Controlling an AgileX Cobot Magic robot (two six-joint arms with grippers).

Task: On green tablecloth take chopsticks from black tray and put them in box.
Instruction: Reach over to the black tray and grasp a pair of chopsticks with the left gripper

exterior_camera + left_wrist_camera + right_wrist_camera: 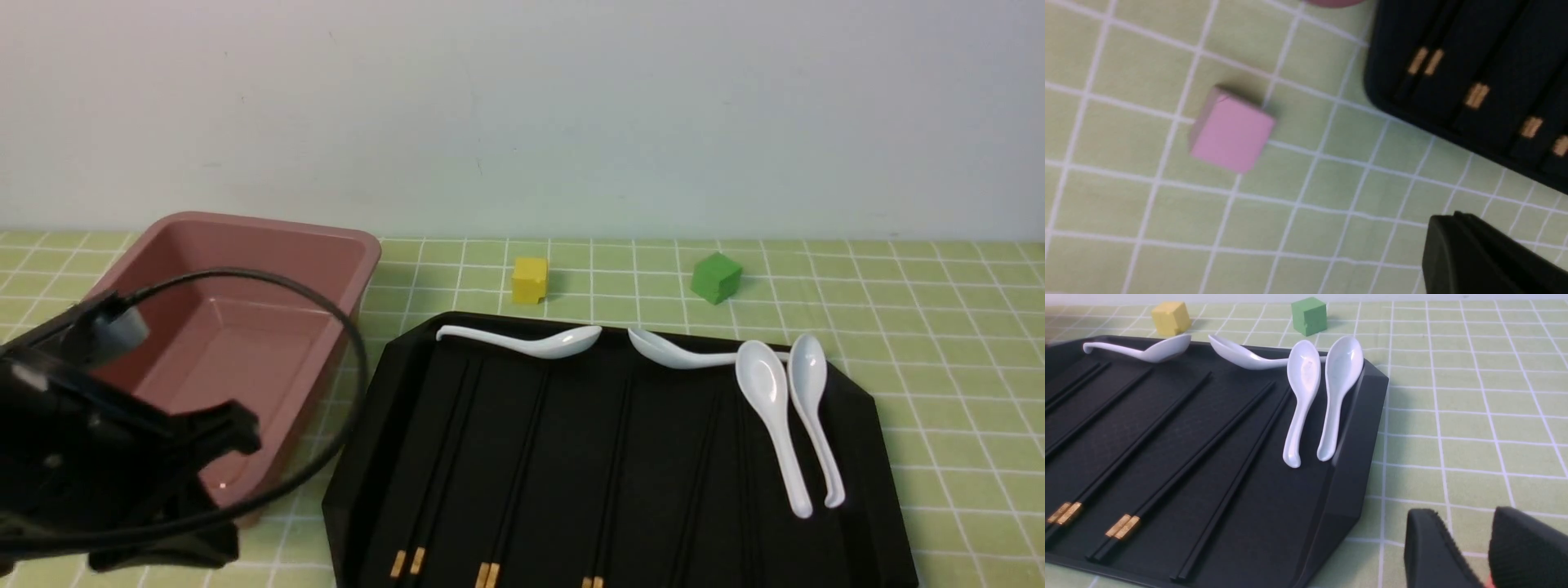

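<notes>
The black tray (867, 402) lies on the green tablecloth (939, 327), in the middle. Several pairs of black chopsticks (522, 457) lie lengthwise in it, gold bands toward me. They also show in the right wrist view (1180, 469) and the left wrist view (1425, 61). The pink box (245, 310) stands empty to the left of the tray. My left arm (98, 457) hovers in front of the box. My left gripper (1447, 217) is shut and empty above the cloth near the tray's near left corner. My right gripper (1464, 516) is open and empty over the cloth right of the tray (1347, 473).
Several white spoons (771, 408) lie along the tray's far and right side. A yellow cube (529, 280) and a green cube (716, 277) sit behind the tray. A pink cube (1231, 130) sits on the cloth near the tray's left corner.
</notes>
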